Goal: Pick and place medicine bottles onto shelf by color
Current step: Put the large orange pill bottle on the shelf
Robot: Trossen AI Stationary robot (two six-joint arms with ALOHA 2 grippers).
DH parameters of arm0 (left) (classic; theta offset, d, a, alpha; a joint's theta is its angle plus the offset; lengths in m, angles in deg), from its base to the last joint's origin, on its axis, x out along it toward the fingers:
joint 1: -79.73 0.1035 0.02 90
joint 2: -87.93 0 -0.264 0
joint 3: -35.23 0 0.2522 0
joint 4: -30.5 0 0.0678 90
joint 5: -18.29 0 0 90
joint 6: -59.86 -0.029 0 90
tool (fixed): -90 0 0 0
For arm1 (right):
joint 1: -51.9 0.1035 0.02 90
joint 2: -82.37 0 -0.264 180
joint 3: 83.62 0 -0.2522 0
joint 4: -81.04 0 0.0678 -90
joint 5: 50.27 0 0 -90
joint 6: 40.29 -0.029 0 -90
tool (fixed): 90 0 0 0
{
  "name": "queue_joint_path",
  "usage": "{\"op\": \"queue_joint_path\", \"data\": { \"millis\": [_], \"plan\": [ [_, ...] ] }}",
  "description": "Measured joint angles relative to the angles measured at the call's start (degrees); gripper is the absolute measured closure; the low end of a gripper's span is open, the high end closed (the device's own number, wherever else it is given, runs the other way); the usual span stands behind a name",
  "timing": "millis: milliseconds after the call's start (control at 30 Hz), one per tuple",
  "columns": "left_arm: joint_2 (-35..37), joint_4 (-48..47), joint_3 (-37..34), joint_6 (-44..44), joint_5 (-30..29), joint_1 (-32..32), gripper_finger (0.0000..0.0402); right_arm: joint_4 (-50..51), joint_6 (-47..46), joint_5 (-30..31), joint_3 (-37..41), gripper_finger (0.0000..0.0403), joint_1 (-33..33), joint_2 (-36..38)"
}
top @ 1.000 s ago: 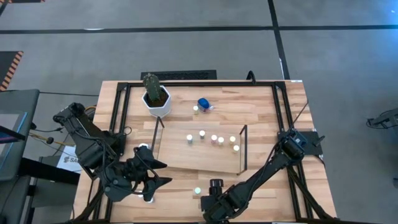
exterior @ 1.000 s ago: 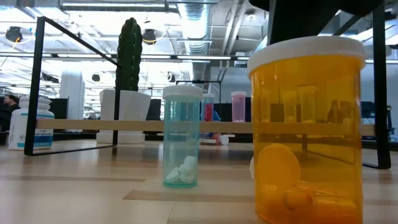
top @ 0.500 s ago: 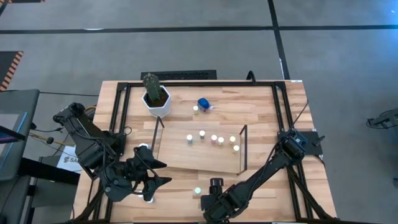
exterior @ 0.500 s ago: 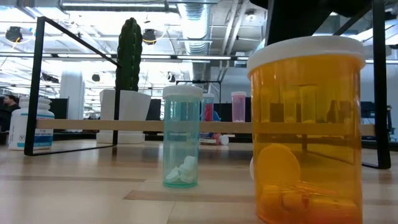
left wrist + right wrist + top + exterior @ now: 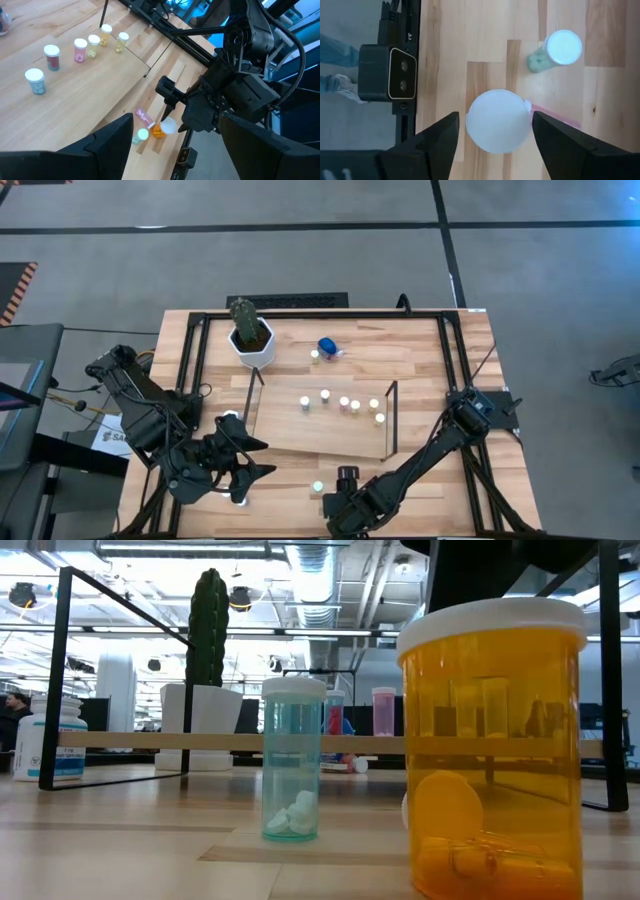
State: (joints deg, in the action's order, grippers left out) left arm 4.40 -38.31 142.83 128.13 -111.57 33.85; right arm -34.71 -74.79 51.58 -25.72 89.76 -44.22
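An orange medicine bottle (image 5: pixel 492 750) with a white cap (image 5: pixel 497 120) stands on the table near its front edge. My right gripper (image 5: pixel 496 116) is open above it, one finger on each side of the cap. A teal bottle (image 5: pixel 318 486) stands just to its left, and a pink bottle (image 5: pixel 145 118) lies beside them. Several small bottles (image 5: pixel 344 402) stand in a row on the light-wood shelf (image 5: pixel 320 435). A blue-capped bottle (image 5: pixel 327 346) lies beyond the shelf. My left gripper (image 5: pixel 258 458) hangs open and raised at the shelf's left. My right gripper comes at the orange bottle from above, slanting down, with its fingers (image 5: pixel 445 135) standing beside the cap's rim (image 5: pixel 470 122). A strip of wood shows between one finger and the cap. On the other side I cannot tell whether the finger touches. The bottle stands upright on the table.
A cactus in a white pot (image 5: pixel 250 340) stands at the far left. The shelf's thin upright open frames rise at its short ends. A black frame (image 5: pixel 195 350) runs round the table. A white blue-labelled bottle (image 5: pixel 40 745) stands at the left.
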Motion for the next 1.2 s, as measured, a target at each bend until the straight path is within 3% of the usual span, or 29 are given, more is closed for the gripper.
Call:
{"op": "queue_joint_path", "data": {
  "millis": [833, 1200],
  "plan": [
    [0.0, 0.0, 0.0, 0.6, 0.0, 0.0, 0.0120, -0.8, -1.1, -3.1, 0.0, 0.0127, -0.1, -0.1],
    [0.0, 0.0, 0.0, 0.6, -1.4, 0.0, 0.0120, 2.5, -1.1, -12.0, 0.0, 0.0126, -2.2, -0.1]
  ]
}}
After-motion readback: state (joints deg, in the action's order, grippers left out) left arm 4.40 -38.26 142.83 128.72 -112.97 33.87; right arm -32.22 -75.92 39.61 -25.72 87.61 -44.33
